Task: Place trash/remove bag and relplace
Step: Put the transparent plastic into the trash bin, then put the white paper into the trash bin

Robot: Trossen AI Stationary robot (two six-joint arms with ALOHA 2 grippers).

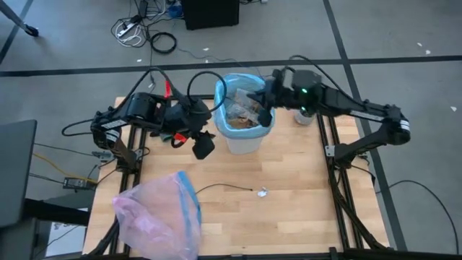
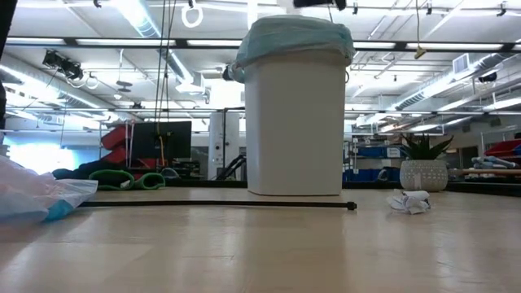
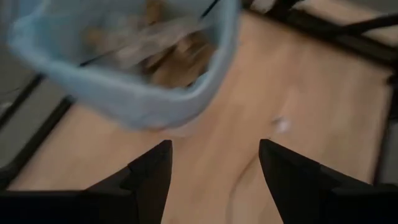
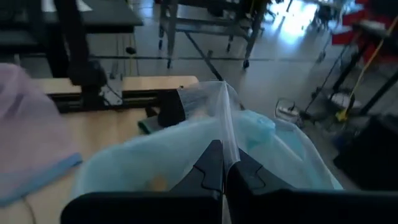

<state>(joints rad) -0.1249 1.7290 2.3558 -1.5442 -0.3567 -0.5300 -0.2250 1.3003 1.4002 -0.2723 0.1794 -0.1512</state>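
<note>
Wooden worktop point(image 1: 289, 209) carries the bin point(image 1: 244, 137). Right gripper point(image 4: 222, 163) pinches the bag point(image 4: 273, 146) rim, likely to lift it out. Left gripper point(image 3: 214, 171) waits beside, fingers apart.

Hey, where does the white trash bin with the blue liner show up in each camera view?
High view: the bin stands at the table's far edge, centre, between both arms.
Low view: it rises at centre, liner over its rim.
Left wrist view: its lined rim and the trash inside show, toward the upper left.
Right wrist view: the blue bag fills the lower middle, below the clear plastic pinched by the right gripper.
Shared landmark: the pink bag.
</note>
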